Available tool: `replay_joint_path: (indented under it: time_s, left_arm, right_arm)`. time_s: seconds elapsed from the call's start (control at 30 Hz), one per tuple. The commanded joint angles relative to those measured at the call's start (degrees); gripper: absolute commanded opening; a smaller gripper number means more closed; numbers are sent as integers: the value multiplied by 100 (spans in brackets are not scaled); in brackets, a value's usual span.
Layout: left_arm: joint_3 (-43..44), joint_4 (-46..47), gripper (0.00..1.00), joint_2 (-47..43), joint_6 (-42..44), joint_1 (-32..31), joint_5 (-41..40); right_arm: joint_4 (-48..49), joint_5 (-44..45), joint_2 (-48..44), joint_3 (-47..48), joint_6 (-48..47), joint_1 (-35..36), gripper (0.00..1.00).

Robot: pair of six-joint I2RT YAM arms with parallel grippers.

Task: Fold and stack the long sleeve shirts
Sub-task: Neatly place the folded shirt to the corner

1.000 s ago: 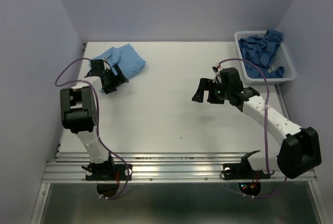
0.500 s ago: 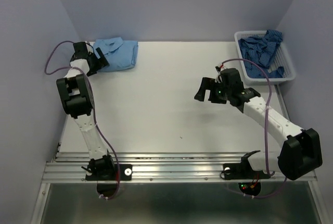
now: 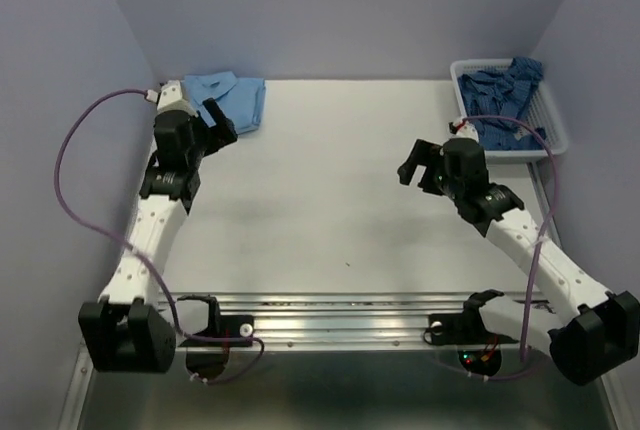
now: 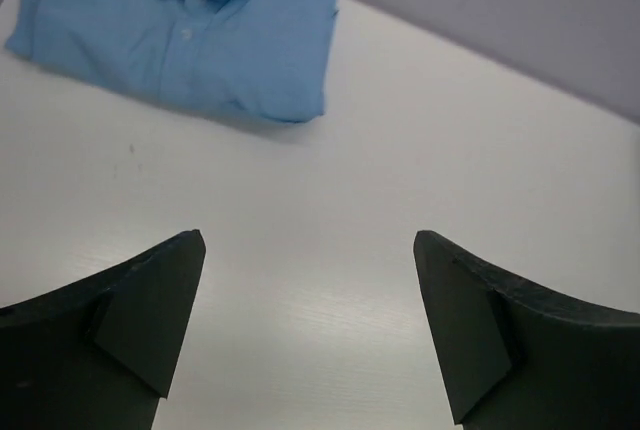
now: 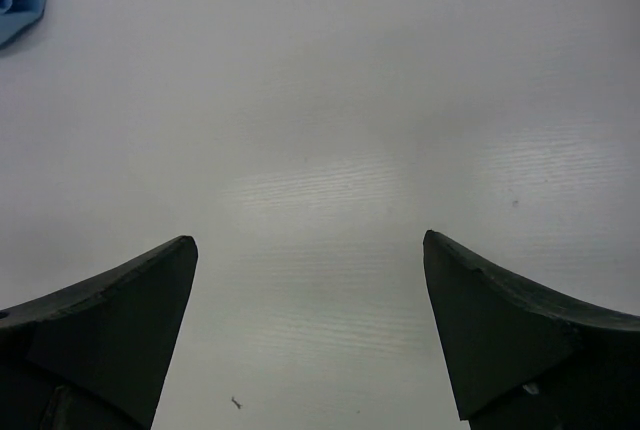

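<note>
Your left arm has drawn back from the light sky-blue shirt, which lies folded just ahead and left of the left end effector, now wide open and empty. The right end effector, equally wide and empty, has swung nearer the basket behind it, where the darker blue shirt lies heaped. Likely next: turn it round, pinch a single layer near the collar, and lift it clear of the mesh onto the tabletop.

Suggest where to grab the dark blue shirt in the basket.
Probably from straight above, on the dark blue shirt where it heaps over the far right corner of the basket: the mesh walls block a sideways approach.
</note>
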Motion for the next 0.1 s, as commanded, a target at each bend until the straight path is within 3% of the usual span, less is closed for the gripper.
replay_joint_path:
  time_s: [0.0,0.07]
  left_arm:
    - [-720,924,99,-1083,-440,-429,-917]
    - [-765,934,99,-1243,-396,-491,-836]
  right_arm:
    - [295,1094,-402,-364,286,-16,100]
    - [452,1270,-543,-487,270,-16,100]
